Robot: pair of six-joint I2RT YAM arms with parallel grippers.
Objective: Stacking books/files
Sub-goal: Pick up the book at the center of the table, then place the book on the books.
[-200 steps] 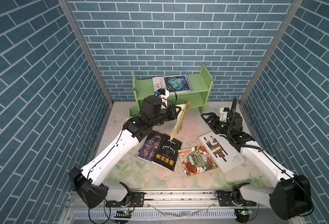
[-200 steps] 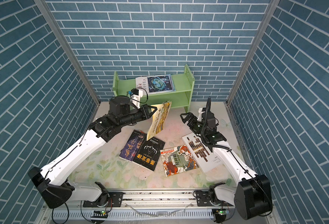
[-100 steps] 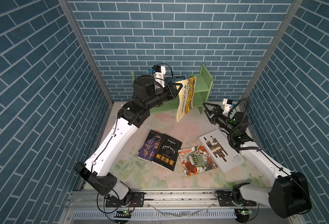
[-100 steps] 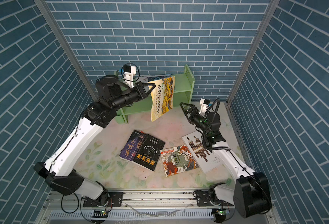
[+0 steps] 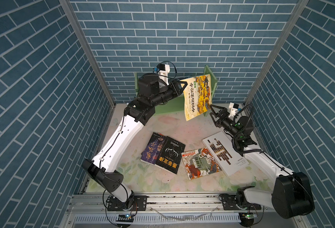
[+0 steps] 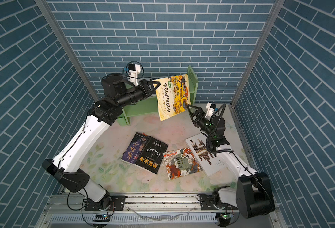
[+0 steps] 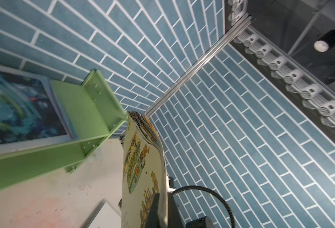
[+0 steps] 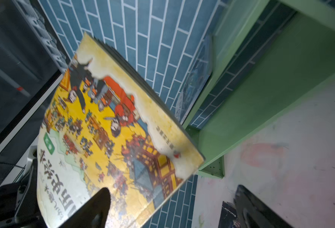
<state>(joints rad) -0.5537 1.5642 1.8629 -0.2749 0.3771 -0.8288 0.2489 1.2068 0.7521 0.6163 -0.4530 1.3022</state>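
Thin, glossy yellow picture book (image 5: 197,96), cover bowed, hangs tilted, its upper corner pinched between the black left fingers (image 7: 152,213). The right fingers (image 8: 92,209), spread wide, sit just beside its lower corner. A matte green shelf (image 5: 167,107) stands behind the left fingers; purple book (image 5: 152,149), black book (image 5: 170,156), beast book (image 5: 200,163) and white book (image 5: 225,153) lie flat on the floral counter (image 5: 162,126) below them.

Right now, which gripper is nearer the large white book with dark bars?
Right. The right gripper hangs open just beyond the white book's far end; the left gripper is farther off by the green shelf, shut on the yellow illustrated book.
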